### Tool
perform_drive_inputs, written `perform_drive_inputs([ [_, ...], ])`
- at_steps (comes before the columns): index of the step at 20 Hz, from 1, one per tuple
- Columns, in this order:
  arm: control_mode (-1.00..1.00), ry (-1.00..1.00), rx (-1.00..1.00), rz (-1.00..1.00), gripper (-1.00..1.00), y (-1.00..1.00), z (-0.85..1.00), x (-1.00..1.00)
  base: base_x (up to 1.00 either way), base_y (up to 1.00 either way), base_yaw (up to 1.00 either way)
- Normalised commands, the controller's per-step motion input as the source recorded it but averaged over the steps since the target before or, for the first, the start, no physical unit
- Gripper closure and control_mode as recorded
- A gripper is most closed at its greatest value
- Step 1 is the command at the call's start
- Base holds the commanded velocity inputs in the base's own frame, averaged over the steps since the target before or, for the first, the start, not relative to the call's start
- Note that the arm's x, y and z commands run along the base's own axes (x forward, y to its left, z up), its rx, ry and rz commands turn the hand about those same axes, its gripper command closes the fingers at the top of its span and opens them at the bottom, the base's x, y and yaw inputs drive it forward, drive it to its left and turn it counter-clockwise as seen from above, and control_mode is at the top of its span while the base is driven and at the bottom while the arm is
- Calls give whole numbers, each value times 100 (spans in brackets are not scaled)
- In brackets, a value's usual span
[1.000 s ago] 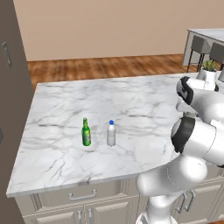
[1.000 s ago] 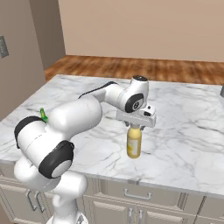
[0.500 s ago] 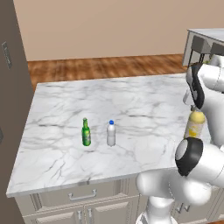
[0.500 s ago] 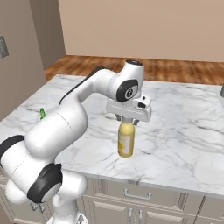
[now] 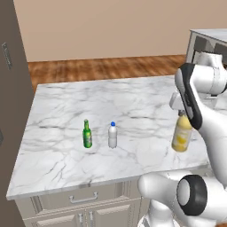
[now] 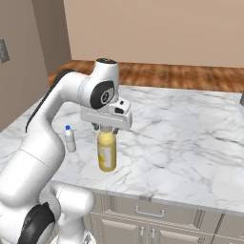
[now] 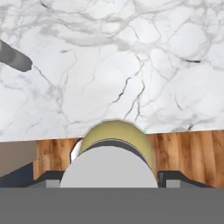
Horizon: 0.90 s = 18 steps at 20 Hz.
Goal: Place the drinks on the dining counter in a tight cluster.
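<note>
My gripper (image 6: pixel 106 128) is shut on the neck of the stout yellow juice bottle (image 6: pixel 106 152), which hangs upright at or just above the dining counter (image 6: pixel 190 143) near its front edge. In the left base view the gripper (image 5: pixel 181 113) holds the same bottle (image 5: pixel 181 136) at the counter's right. In the hand view its pale cap (image 7: pixel 109 170) sits between the fingers. The slim green bottle (image 5: pixel 87 134) and the clear blue-capped bottle (image 5: pixel 112 135) stand close together left of it. The clear bottle (image 6: pixel 70 139) also shows beside my arm.
Drawers with handles (image 6: pixel 147 212) run under the counter's near edge. Wooden floor (image 5: pixel 111 66) lies beyond the counter. A second marble-topped cabinet (image 5: pixel 205 39) stands at the far right, and a tall grey cabinet (image 5: pixel 13 80) at the left.
The arm has swung left along the counter's front with the yellow bottle in its grip, bringing it nearer the green and clear bottles, which stayed put.
</note>
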Motion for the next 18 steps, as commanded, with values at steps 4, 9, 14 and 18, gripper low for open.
perform_drive_inputs([
  [4, -100, -2, 0, 12, 100, 100, 1, 8, 0, 0, 0],
  [9, -100, -5, 0, 12, 100, 83, 15, 28, 0, 0, 0],
  [14, -100, -2, 0, 11, 100, 68, 17, 32, 0, 0, 0],
  [18, -100, 0, 0, 6, 100, 18, 20, 10, 0, 0, 0],
])
